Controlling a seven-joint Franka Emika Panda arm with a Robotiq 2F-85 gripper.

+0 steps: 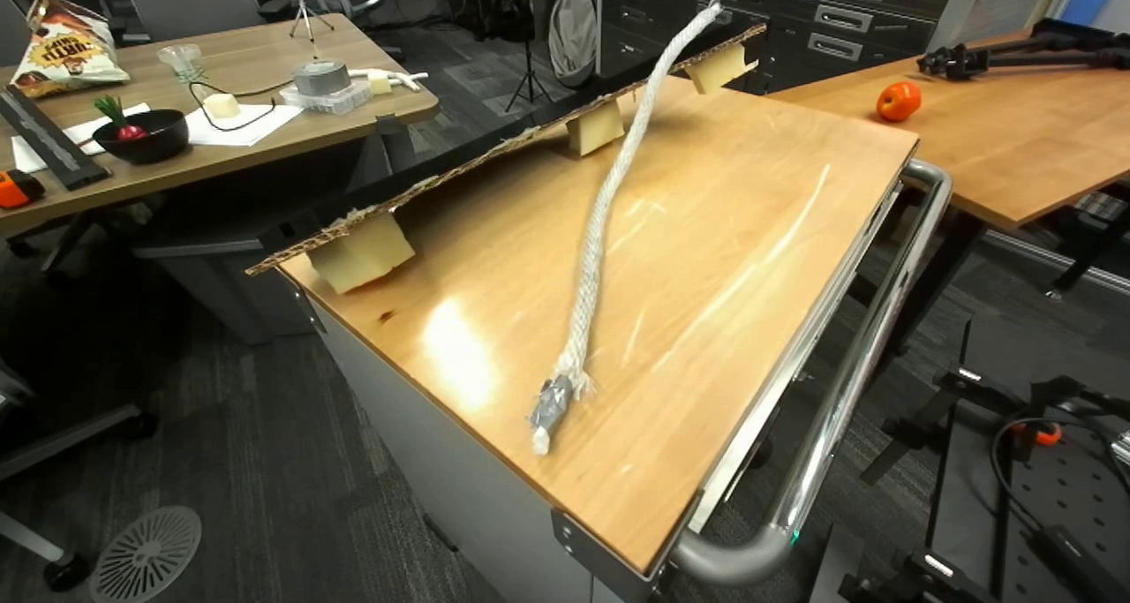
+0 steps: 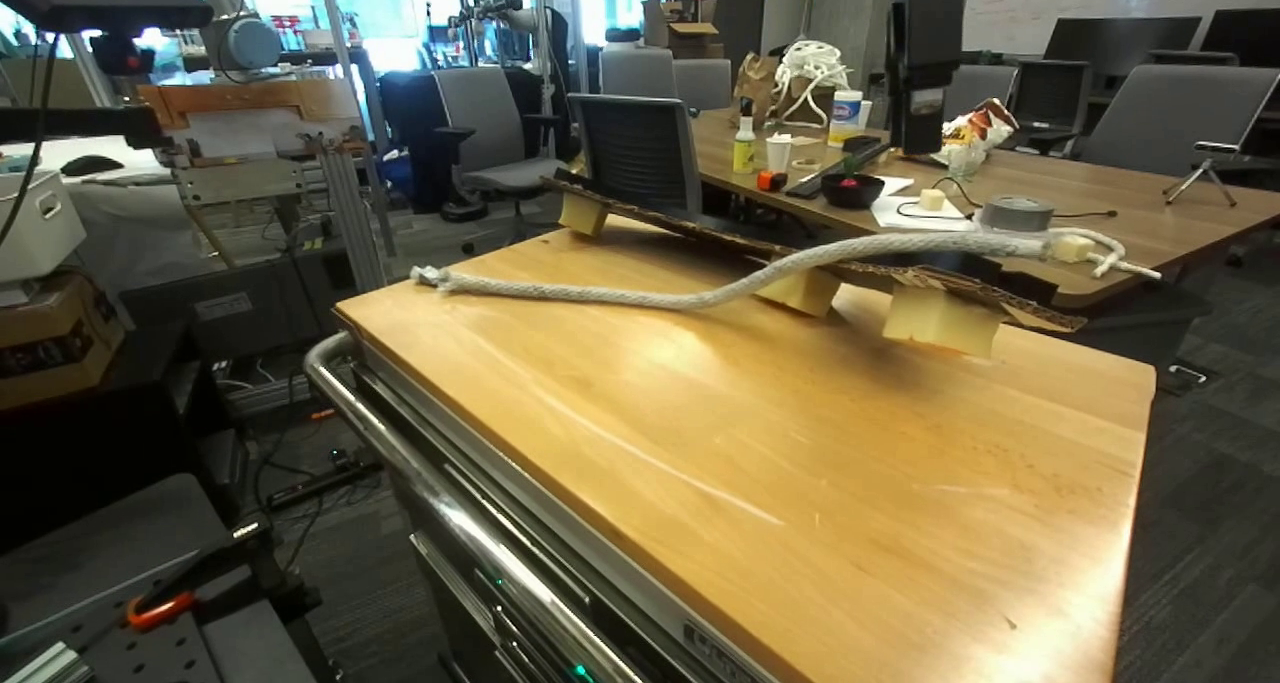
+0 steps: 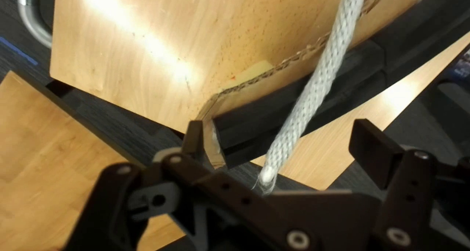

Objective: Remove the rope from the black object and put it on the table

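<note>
The white braided rope point(image 1: 600, 223) lies partly on the wooden tabletop and runs up across the black object. Its grey-taped end is on the table near a corner. The rope also shows in an exterior view point(image 2: 640, 296), where its bare end reaches past the object. The black object point(image 3: 257, 122) is long, with a cardboard edge. My gripper point(image 3: 282, 144) is open in the wrist view. The rope's bare end point(image 3: 279, 151) appears between the fingers, touching neither. A dark shape at the top of an exterior view looks like my gripper point(image 2: 918, 133), above the rope and object.
Yellow foam blocks point(image 1: 357, 252) support the cardboard edge on the tabletop point(image 1: 706, 214). A metal handle point(image 1: 847, 382) runs along one side. A neighbouring table holds a black bowl point(image 1: 146, 135), a tape roll point(image 1: 322, 78) and a snack bag point(image 1: 71, 47).
</note>
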